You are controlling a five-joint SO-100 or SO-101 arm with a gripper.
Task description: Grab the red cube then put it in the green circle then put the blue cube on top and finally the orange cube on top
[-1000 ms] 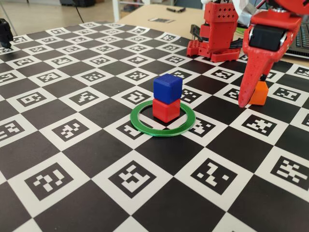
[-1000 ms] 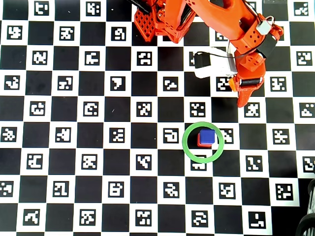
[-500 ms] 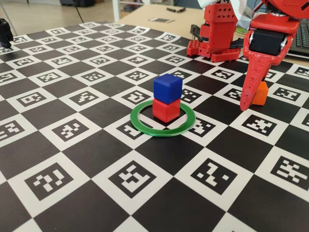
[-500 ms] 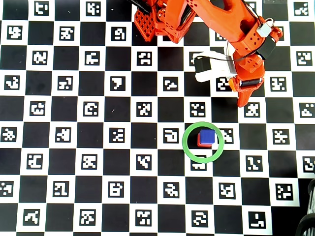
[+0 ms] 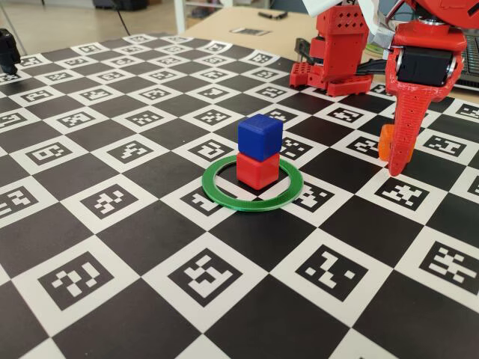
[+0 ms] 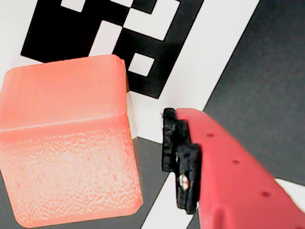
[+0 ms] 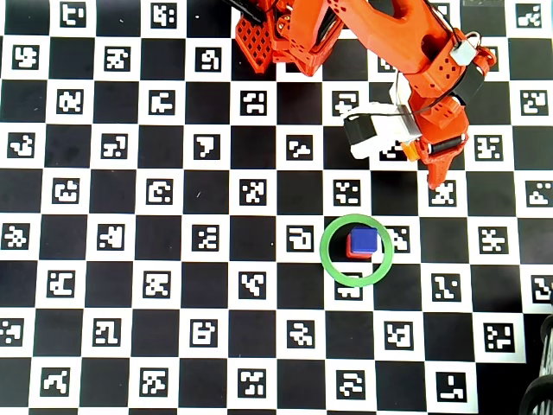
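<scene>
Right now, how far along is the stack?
Done: the blue cube sits on the red cube inside the green circle. In hand: the gripper is down beside the orange cube, not yet gripping it. Left: grasp it and place it on top.

The green circle (image 5: 253, 196) lies flat on the checkered desk (image 5: 150, 247), a thin ring with an open centre. Inside it stands the red cube (image 5: 258, 170), upright, with the blue cube (image 5: 260, 137) stacked squarely on top. The orange cube (image 6: 66, 143), bright and matte with rounded edges, rests on the desk well apart from the ring, to the right in the fixed view.
</scene>
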